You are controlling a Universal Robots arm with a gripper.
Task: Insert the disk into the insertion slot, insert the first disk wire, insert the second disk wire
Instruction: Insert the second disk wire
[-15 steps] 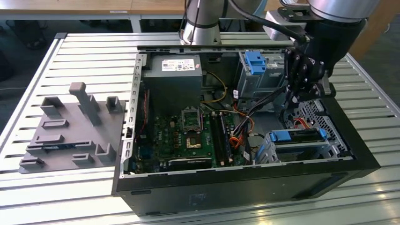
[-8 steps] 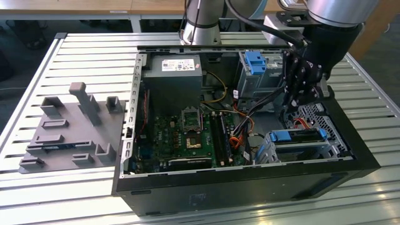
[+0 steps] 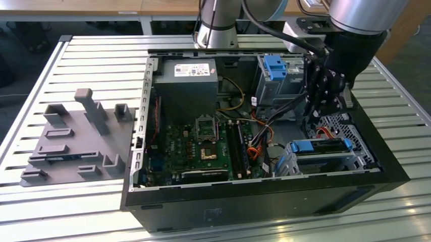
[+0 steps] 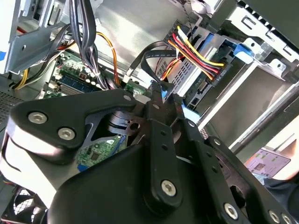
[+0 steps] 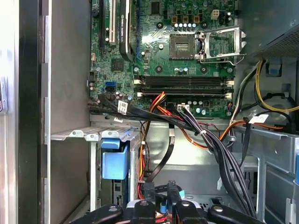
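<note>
Nearest in the second wrist view, the black gripper (image 4: 161, 95) has its fingertips slightly apart near a flat black cable connector (image 4: 156, 88). Just beyond it, the disk (image 4: 194, 70) in its blue carrier already sits inside the insertion slot (image 4: 261, 79), a perforated metal cage, with a red-yellow-black wire bundle (image 4: 198, 53) plugged into its end. In the exterior view the cage (image 3: 323, 156) lies at the open computer case's (image 3: 269, 201) near corner, towards the exterior view's right, and left of the cage is the motherboard (image 3: 202, 146). A likely risk: a tilted connector jamming, or the fingers snagging neighbouring wires.
</note>
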